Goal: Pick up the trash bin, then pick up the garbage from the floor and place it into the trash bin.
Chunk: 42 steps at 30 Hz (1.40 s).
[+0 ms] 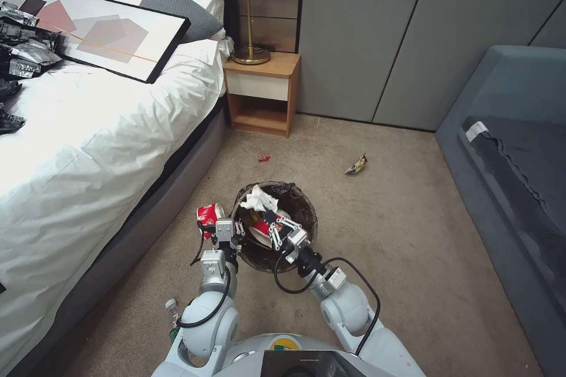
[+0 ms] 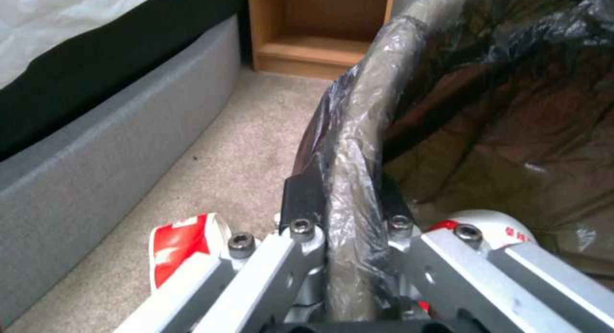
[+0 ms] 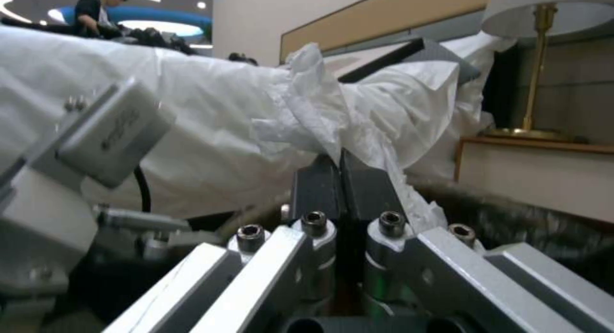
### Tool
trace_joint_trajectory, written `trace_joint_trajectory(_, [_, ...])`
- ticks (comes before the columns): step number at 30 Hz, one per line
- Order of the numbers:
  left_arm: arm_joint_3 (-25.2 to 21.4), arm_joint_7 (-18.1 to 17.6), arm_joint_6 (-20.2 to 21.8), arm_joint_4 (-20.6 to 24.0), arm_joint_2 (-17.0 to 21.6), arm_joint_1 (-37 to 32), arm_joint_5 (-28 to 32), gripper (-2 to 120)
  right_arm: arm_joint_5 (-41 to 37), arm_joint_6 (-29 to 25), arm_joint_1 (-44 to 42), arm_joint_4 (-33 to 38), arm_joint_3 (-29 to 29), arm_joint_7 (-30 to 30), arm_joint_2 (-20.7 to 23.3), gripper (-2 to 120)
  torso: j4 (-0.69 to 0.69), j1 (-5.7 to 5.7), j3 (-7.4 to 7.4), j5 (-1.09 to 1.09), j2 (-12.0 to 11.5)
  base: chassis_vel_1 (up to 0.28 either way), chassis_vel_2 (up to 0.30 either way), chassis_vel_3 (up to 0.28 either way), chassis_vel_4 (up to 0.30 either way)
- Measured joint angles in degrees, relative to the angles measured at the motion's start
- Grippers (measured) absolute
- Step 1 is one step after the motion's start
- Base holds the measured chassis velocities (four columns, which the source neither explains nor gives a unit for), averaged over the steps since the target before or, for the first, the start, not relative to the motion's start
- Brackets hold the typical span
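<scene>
Task looks abt halfway: the trash bin (image 1: pixel 274 227) is in hand, w/ the left pincer (image 1: pixel 226 228) clamped shut on its near-left rim – in the left wrist view both fingers (image 2: pixel 301 201) pinch the bag-wrapped rim (image 2: pixel 358 131) from either side. The right pincer (image 1: pixel 272 225) sits over the bin's mouth, closed tight on a crumpled white tissue (image 1: pixel 258 199); the right wrist view shows its dark pads (image 3: pixel 320 189) pressed together w/ the tissue (image 3: pixel 333 112) bunched above them, so I judge this piece is at the drop point but not let go yet. In the bin: dark liner bag, and at least 1 red-and-white paper cup (image 1: pixel 260 230) lying on the bottom; can't tell what else is under the pincer. Left on the floor (image 1: pixel 413 235): 1 red-and-white cup (image 1: pixel 209 213) just beside the bin on the bed side, a small red scrap (image 1: pixel 264 158) near the nightstand (image 1: pixel 262 94), a yellow wrapper (image 1: pixel 356 164) well apart toward the wall, and a clear bottle (image 1: pixel 171 309) by the robot's left shoulder. So 4 pieces seem still to go
</scene>
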State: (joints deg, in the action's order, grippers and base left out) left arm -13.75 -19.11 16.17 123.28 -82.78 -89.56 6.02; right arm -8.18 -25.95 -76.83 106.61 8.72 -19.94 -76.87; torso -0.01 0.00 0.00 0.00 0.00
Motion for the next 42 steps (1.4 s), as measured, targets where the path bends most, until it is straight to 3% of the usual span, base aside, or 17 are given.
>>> trace_joint_trajectory(9, [0.36,-0.02,0.00,-0.15,-0.18,0.18,0.02,3,2.16,-2.75,-2.00,-5.56,-0.78,0.32,-1.08,-2,0.00,0.00,0.00,0.00,0.00,0.000,0.000,0.000,0.000])
trace_joint_trajectory(18, [0.15,-0.03,-0.01,0.58,-0.41,0.15,0.07,3,2.49,-2.54,-1.58,-9.56,-0.69,1.94,-1.67,31,0.01,0.00,0.00,0.00,0.00,0.000,0.000,0.000,0.000])
trace_joint_trajectory(29, [0.12,-0.02,-0.02,0.84,-0.64,-0.03,0.02,3,2.60,-2.15,-1.30,-9.52,-0.40,2.32,-1.72,67,0.01,0.00,0.00,0.00,0.00,0.000,0.000,0.000,0.000])
trace_joint_trajectory(35, [0.10,-0.01,-0.02,0.84,-0.60,0.01,0.02,3,2.67,-2.14,-1.57,-8.04,0.30,2.56,-1.61,94,0.01,0.00,0.00,0.01,0.00,0.000,0.000,0.000,0.000])
trace_joint_trajectory(40, [-0.08,-0.01,-0.02,0.77,-0.51,0.01,0.03,3,2.68,-2.21,-2.26,-4.06,2.18,3.89,-1.57,100,0.01,0.00,0.00,0.01,0.00,0.000,0.000,0.000,0.000])
trace_joint_trajectory(42, [-0.09,-0.01,-0.02,0.51,-0.44,-0.02,0.03,3,2.99,-2.17,-3.16,0.14,5.10,7.24,-1.99,100,0.01,0.00,0.00,0.00,0.00,0.000,0.000,0.000,0.000])
